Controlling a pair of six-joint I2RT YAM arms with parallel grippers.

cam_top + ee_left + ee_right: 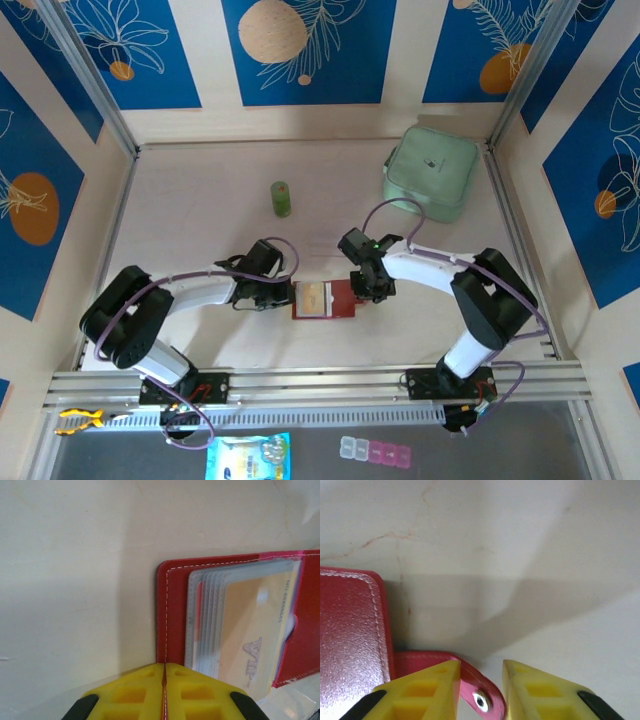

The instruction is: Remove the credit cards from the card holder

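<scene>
The red card holder lies open on the table between both arms. An orange-yellow credit card marked VIP sits in its greyish clear pockets, with more sleeves stacked under it. My left gripper is shut on the stitched left edge of the card holder; a thin red strip shows between its yellow fingers. On the right side, the closing tab with its metal snap lies between the spread fingers of my right gripper, which is open. The red outer cover lies to that gripper's left.
A large mint-green pouch rests at the back right of the table. A small green cylinder stands at the back centre. Beyond the near rail lie a blue packet and a clear-and-pink pill box.
</scene>
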